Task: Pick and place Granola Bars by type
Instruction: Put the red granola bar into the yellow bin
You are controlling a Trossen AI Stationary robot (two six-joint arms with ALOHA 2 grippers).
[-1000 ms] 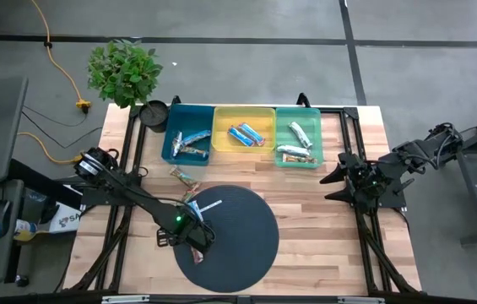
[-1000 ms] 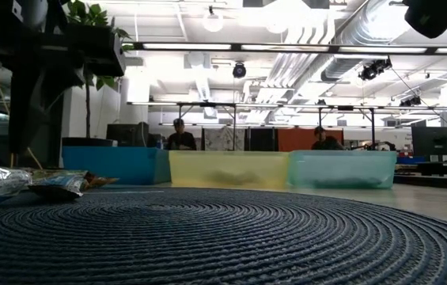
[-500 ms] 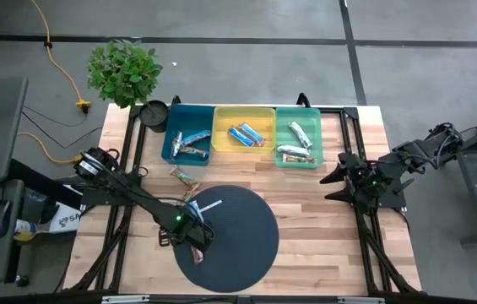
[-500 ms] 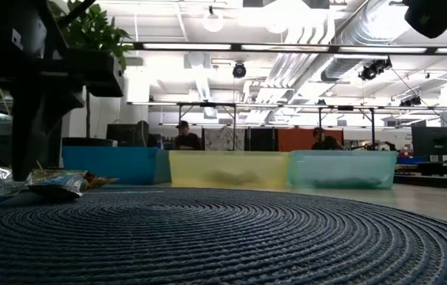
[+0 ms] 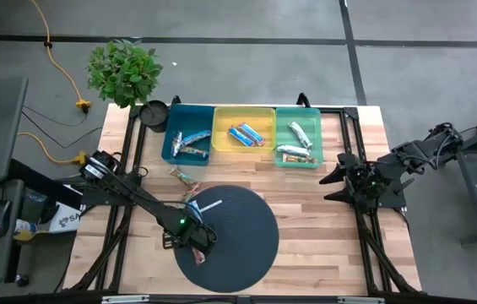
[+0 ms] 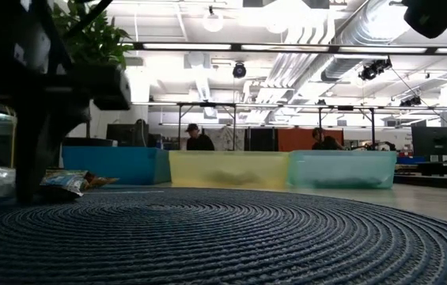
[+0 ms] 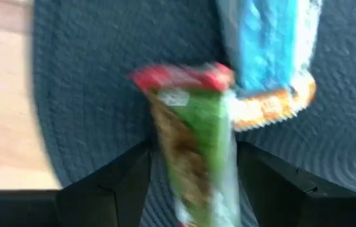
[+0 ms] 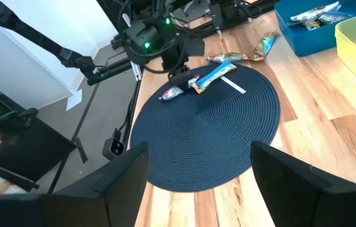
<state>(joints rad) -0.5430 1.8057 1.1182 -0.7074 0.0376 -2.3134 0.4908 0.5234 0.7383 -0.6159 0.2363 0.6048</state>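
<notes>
The left end effector (image 5: 194, 246) stands low over the near left part of the round dark mat (image 5: 246, 245), its fingers (image 7: 111, 183) spread apart. In the left wrist view a red-green-brown bar (image 7: 193, 139) lies lengthwise in the gap between those fingers on the mat; whether the pads touch the wrapper cannot be told. Just beyond its red end lies a blue bar (image 7: 269, 50), the two wrappers close together or touching. In the right wrist view the same pair shows under the left end effector at the mat's edge, the blue bar (image 8: 214, 74) running slantwise toward a thin white strip (image 8: 232, 84) that also lies on the mat.

Farther back, off the mat on the wooden tabletop (image 5: 352, 160), another multicolour bar (image 5: 184, 176) lies well apart from the left end effector, between the mat and the bins.

Along the far edge three bins stand side by side: the blue bin (image 5: 173, 127) holds silvery bars, the yellow bin (image 5: 221, 139) holds blue bars, and the teal bin (image 5: 284, 118) holds silver-white bars.

The right end effector (image 5: 333, 181) waits at the right side of the tabletop, away from every bar, its fingers (image 8: 124, 183) wide apart and holding nothing. A potted plant (image 5: 122, 72) stands at the far left corner.
</notes>
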